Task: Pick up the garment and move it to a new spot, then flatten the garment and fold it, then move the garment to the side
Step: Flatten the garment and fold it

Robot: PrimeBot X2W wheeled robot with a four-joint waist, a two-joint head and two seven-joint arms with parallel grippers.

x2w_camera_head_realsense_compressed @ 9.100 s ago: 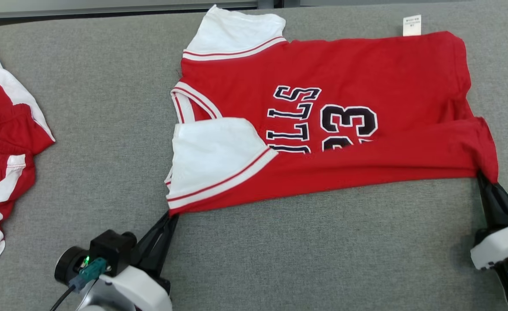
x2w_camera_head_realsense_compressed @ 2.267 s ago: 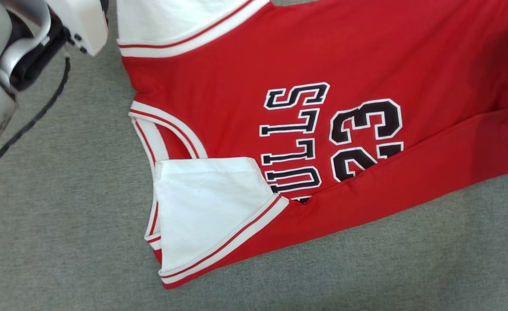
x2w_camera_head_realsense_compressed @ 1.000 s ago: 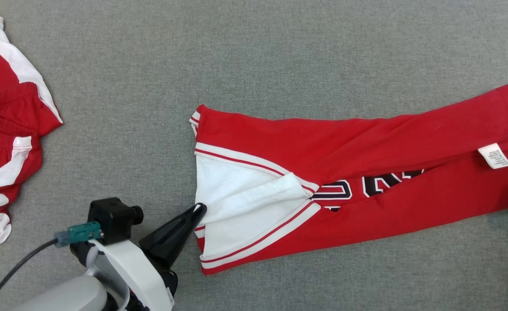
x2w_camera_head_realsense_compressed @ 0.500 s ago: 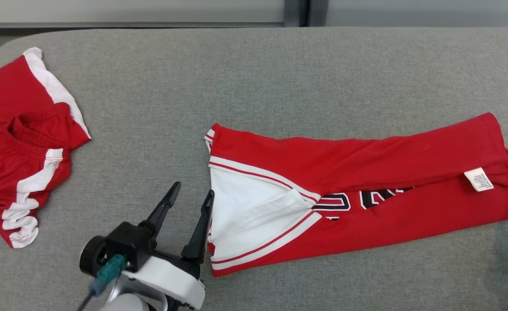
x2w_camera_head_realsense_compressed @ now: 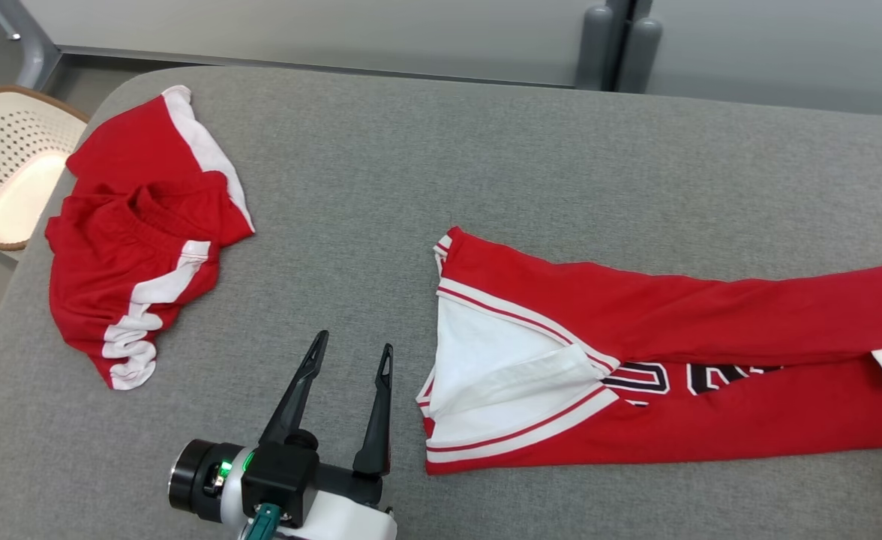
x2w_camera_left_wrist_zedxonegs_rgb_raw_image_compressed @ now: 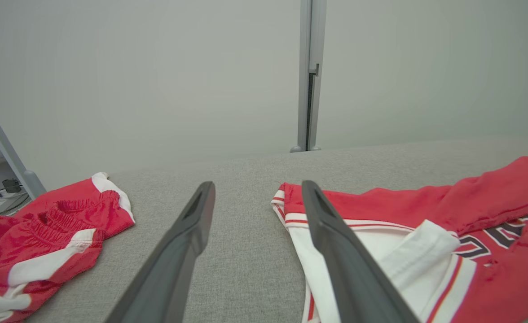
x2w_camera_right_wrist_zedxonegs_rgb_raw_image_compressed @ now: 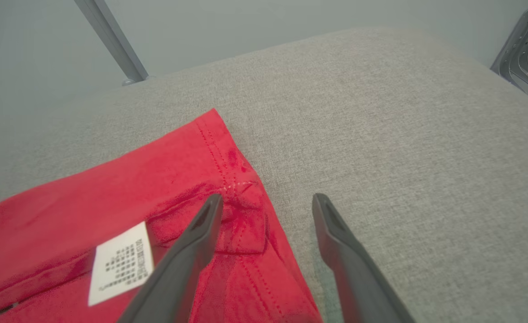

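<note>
1 long, narrow red-and-white jersey [x2w_camera_head_realsense_compressed: 711,315]

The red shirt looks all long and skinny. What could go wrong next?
The shirt has a loose, puckered white sleeve; the next fold may bunch it. With the left gripper and right gripper open, nothing pins the folds, so they might slip apart. The red shorts might get in the way.

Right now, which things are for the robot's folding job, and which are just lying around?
For the job:
- the red jersey, folded into a long strip
- the left gripper, open beside the white sleeve
- the right gripper, open at the label end

Just lying about:
- the red shorts, crumpled on the table
- the white basket beside the table
</note>
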